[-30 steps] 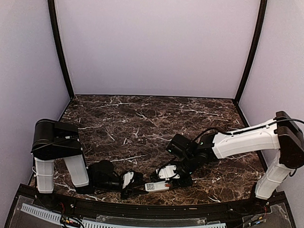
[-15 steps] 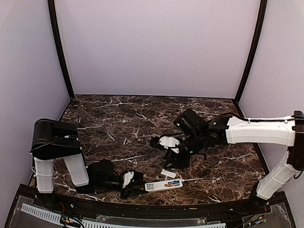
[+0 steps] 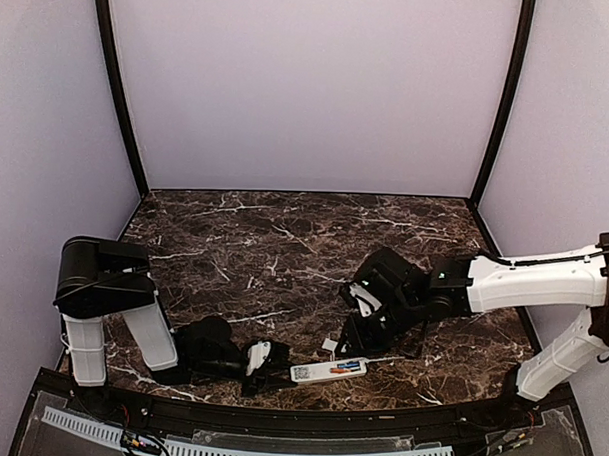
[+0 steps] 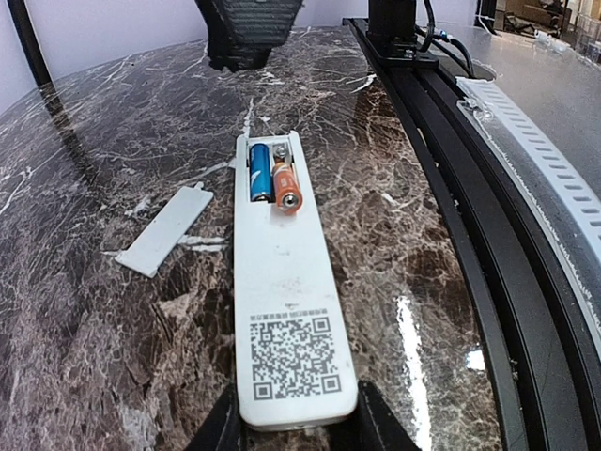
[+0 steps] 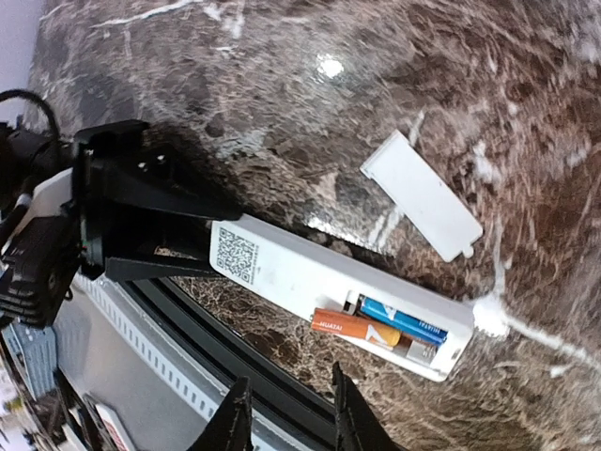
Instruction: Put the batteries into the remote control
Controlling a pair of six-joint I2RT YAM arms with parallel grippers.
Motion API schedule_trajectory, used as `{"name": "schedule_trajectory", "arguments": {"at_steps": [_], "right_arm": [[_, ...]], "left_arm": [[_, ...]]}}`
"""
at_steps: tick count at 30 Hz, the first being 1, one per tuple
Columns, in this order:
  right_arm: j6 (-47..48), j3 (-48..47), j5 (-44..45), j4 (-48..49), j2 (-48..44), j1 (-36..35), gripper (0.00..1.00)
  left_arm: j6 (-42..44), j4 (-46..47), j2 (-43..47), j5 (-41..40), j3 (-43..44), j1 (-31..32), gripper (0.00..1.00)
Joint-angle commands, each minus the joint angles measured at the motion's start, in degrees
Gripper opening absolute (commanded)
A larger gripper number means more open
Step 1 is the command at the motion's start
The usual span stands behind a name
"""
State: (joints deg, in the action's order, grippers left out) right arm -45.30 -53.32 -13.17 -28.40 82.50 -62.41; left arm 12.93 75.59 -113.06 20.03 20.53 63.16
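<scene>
Even, soft light is cast from above. Glare spots are seen on the polished table (image 5: 329, 68) (in both wrist views). The corner posts (image 3: 117, 91) are bowed by lens distortion. The remote control (image 4: 286, 310) is rendered sharply, while the far background is softened.

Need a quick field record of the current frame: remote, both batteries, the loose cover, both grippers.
remote control: back up on the table, near its front edge
recess: uncovered
blue battery: lying in the recess
orange battery: beside the blue one, one end over the recess edge, looks not fully seated
cover: off, flat on the table beside the remote, not touching it
left gripper: clamped on the remote's QR-code end
right gripper: raised near the cover, fingers apart, holding nothing
</scene>
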Motion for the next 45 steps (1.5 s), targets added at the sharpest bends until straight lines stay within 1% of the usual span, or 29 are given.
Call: {"name": "schedule_trajectory", "arguments": {"at_steps": [1, 2, 4, 5, 7, 10, 14, 16, 28, 35, 45], "right_arm": [[-12.6, -7.2, 11.5, -13.5, 3.3, -4.3, 0.31], [-13.9, -8.0, 12.7, -14.7, 4.7, -5.0, 0.32], [-15.5, -9.8, 13.0, -15.9, 7.5, -6.0, 0.40], [-15.9, -10.9, 14.6, -16.3, 9.1, -6.7, 0.41], [-16.0, -14.2, 17.2, -17.9, 12.4, -8.0, 0.42], [-15.7, -18.3, 20.2, -21.4, 16.9, -9.6, 0.38], [-15.7, -20.8, 22.5, -23.2, 19.5, -10.9, 0.24], [-16.1, -21.4, 23.2, -23.5, 19.9, -11.5, 0.20], [-14.3, -23.9, 23.2, -23.9, 24.3, -12.2, 0.18], [-13.7, -23.8, 23.4, -23.9, 25.1, -12.2, 0.11], [-13.4, -22.8, 22.7, -23.8, 25.8, -12.2, 0.10]], "left_arm": [[0.7, -4.3, 2.1, -0.2, 1.2, -0.3, 0.00], [0.7, -4.5, 2.2, -0.3, 1.2, -0.3, 0.00], [0.5, -5.2, 2.4, -0.5, 1.4, -0.3, 0.00], [0.5, -5.8, 2.5, -0.4, 1.5, -0.3, 0.00], [0.5, -7.0, 2.8, -0.3, 1.8, -0.2, 0.00], [0.7, -9.0, 3.2, -0.2, 2.5, -0.3, 0.00], [0.8, -10.0, 3.3, 0.0, 2.7, -0.3, 0.00], [0.8, -10.0, 3.5, 0.1, 2.7, -0.3, 0.00], [0.9, -10.2, 3.4, 0.1, 2.8, -0.3, 0.00], [0.8, -10.5, 3.3, 0.1, 2.9, -0.3, 0.00], [0.8, -10.8, 3.2, 0.2, 3.1, -0.3, 0.00]]}}
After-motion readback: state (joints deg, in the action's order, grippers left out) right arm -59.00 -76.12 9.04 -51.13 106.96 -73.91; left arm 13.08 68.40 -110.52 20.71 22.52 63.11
